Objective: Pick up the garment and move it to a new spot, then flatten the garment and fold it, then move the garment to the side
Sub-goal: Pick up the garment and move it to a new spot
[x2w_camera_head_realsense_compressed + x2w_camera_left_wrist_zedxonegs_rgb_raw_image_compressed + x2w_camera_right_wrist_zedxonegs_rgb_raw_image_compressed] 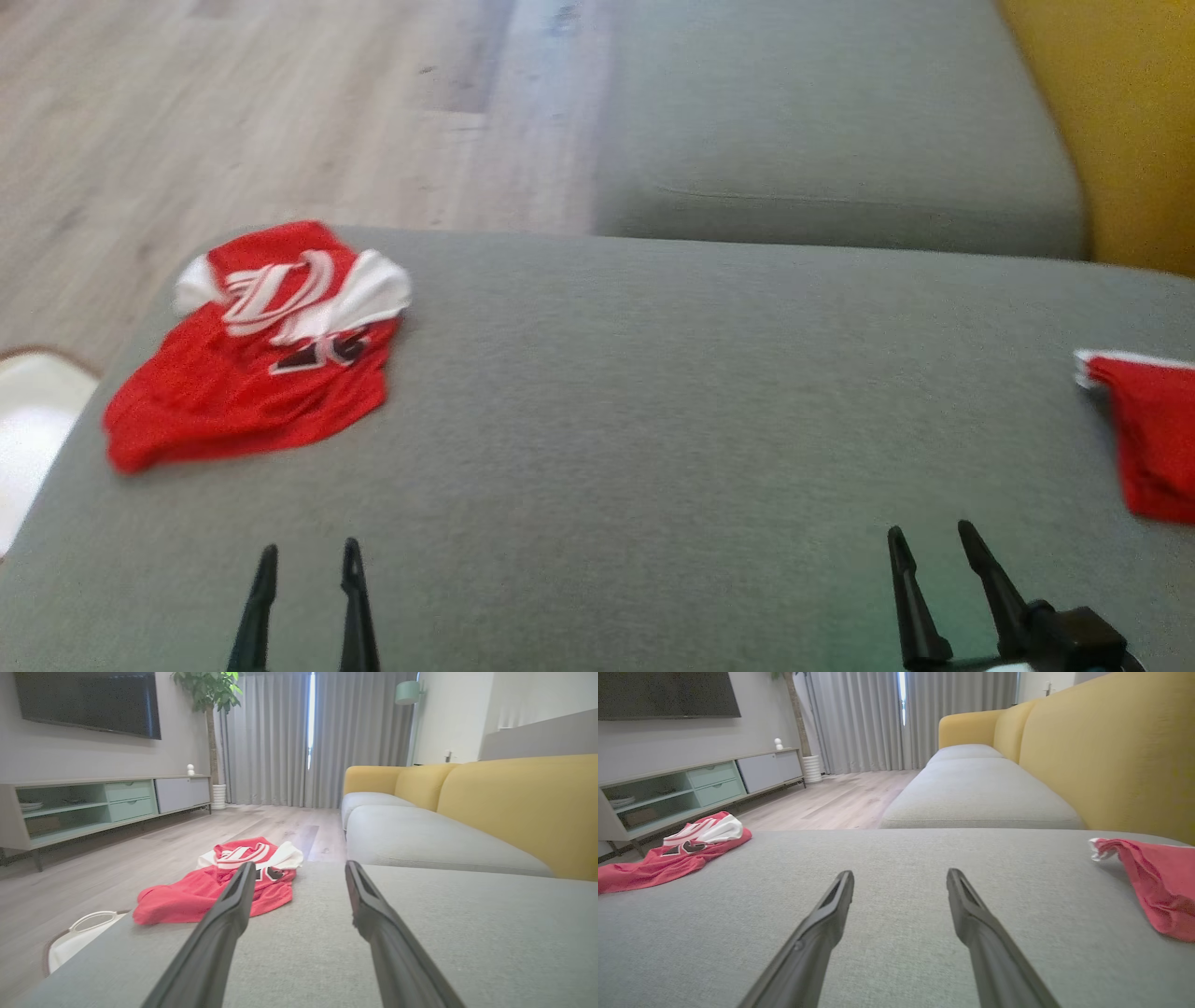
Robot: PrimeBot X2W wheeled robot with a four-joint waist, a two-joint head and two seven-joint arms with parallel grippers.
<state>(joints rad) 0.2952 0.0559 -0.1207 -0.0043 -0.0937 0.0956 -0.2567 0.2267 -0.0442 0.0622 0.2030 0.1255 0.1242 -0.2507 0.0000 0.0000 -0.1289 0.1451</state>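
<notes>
A crumpled red and white jersey lies at the far left corner of the grey sofa cushion. Another red garment lies at its right edge. The left end effector and right end effector hover over the near cushion, fingers apart and empty, well apart from both clothes.

Left gripper fingers parted, empty — red jersey crumpled ahead on grey cushion.
</notes>
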